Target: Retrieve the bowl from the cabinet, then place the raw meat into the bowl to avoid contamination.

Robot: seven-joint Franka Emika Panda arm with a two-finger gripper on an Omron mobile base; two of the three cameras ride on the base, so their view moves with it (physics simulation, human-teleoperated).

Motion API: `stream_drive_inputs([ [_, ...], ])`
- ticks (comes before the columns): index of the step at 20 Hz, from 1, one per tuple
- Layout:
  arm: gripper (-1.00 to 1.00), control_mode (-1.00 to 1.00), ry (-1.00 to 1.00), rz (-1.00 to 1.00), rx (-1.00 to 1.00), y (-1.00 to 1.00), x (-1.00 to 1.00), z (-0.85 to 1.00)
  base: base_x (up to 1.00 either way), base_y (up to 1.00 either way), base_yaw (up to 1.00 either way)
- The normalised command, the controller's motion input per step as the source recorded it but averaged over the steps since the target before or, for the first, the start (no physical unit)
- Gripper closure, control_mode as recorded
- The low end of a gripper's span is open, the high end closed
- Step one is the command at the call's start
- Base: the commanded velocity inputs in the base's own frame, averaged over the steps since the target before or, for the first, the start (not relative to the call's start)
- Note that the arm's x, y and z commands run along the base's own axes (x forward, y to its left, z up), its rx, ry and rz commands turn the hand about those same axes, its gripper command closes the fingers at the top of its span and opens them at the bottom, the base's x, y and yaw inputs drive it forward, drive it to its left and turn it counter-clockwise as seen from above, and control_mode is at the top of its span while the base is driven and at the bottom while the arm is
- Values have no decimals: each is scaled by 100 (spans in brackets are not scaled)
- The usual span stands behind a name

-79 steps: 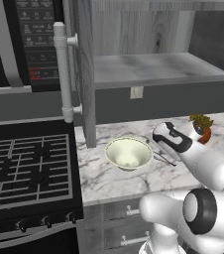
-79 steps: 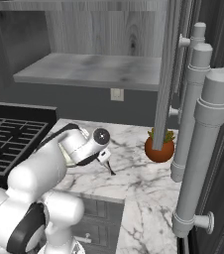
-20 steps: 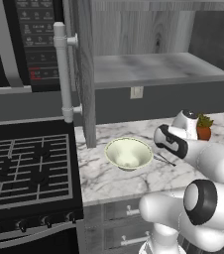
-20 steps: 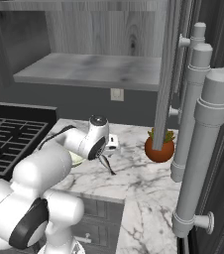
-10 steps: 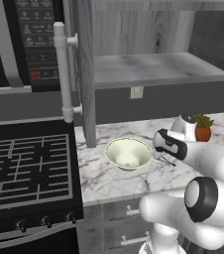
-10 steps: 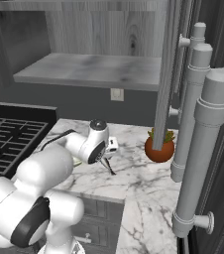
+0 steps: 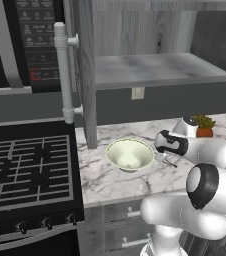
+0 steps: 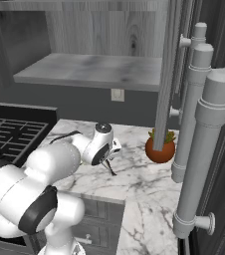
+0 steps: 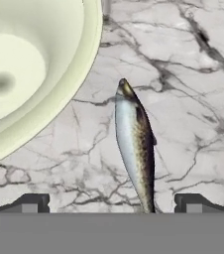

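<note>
Fingers (image 9: 34,202) stand wide apart, straddling the meat (image 9: 135,149), which lies flat on the marble counter (image 9: 193,99), not gripped. Just beside it sits the bowl (image 7: 129,155), empty, already out of the open cabinet (image 7: 155,70). What's left, I'd judge: closing on the meat and dropping it in.

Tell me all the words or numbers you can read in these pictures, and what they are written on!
Microwave control panel: rows of small pale and red markings, too small and blurred to read.
Bowl, raw meat, marble counter, cabinet, plant pot: no writing.
</note>
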Motion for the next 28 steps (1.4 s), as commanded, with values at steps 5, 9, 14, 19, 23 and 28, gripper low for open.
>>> stream_drive_inputs([
  [5, -100, -100, 0, 10, -4, 0, 27, -17, 0, 0, 0],
  [9, -100, -100, 0, 5, -9, 0, 16, -24, 0, 0, 0],
  [14, -100, -100, 0, 1, -6, 0, 2, -14, 0, 0, 0],
  [19, -100, -100, 0, 0, -2, 0, 0, -3, 0, 0, 0],
  [23, -100, -100, 0, 0, -3, 0, 0, -13, 0, 0, 0],
  [28, -100, -100, 0, 1, -6, 0, 0, -28, 0, 0, 0],
])
